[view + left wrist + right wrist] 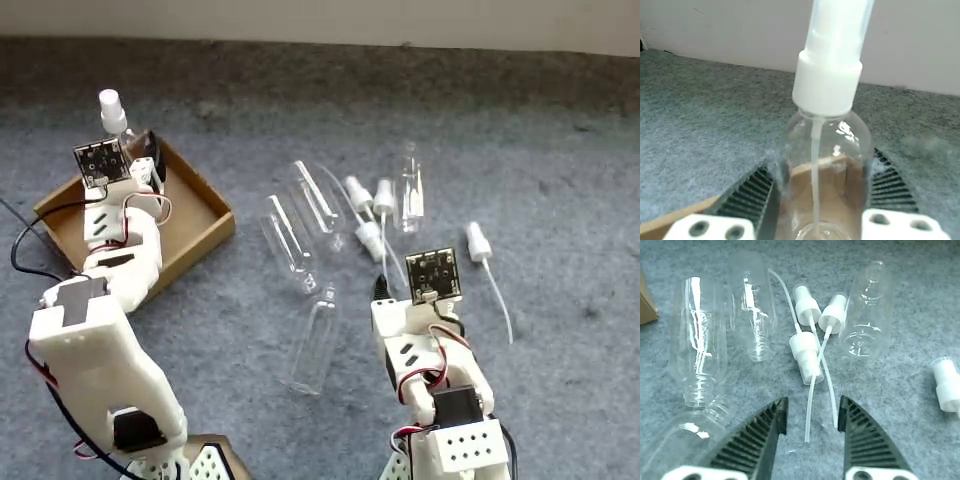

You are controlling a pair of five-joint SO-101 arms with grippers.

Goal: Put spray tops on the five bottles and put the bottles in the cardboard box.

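The left gripper [140,155] was clamped on a clear bottle [822,150] that already wore its white spray top [827,82]. Its ribbed fingers [752,192] pressed the bottle's sides, and the thin dip tube ran down inside. It held the bottle upright at the far corner of the cardboard box [205,215], though I could not tell whether the base touched the box floor. Out on the grey carpet [560,200] four bare bottles lay on their sides. Two were close together near the box [697,355] [750,305], a third lay farther off beyond the loose tops [867,310], and the fourth was nearest the arms [315,340], just beside the right arm. Three loose spray tops [806,305] [834,315] [805,352] sat bunched between the paired bottles and the third one, with their long tubes crossing. A fourth loose top [947,382] lay apart on the outer side with its tube trailing. The right gripper [812,410] hung low over the carpet with its fingers [775,425] spread and nothing between them but the ends of those tubes, just short of the bunch.
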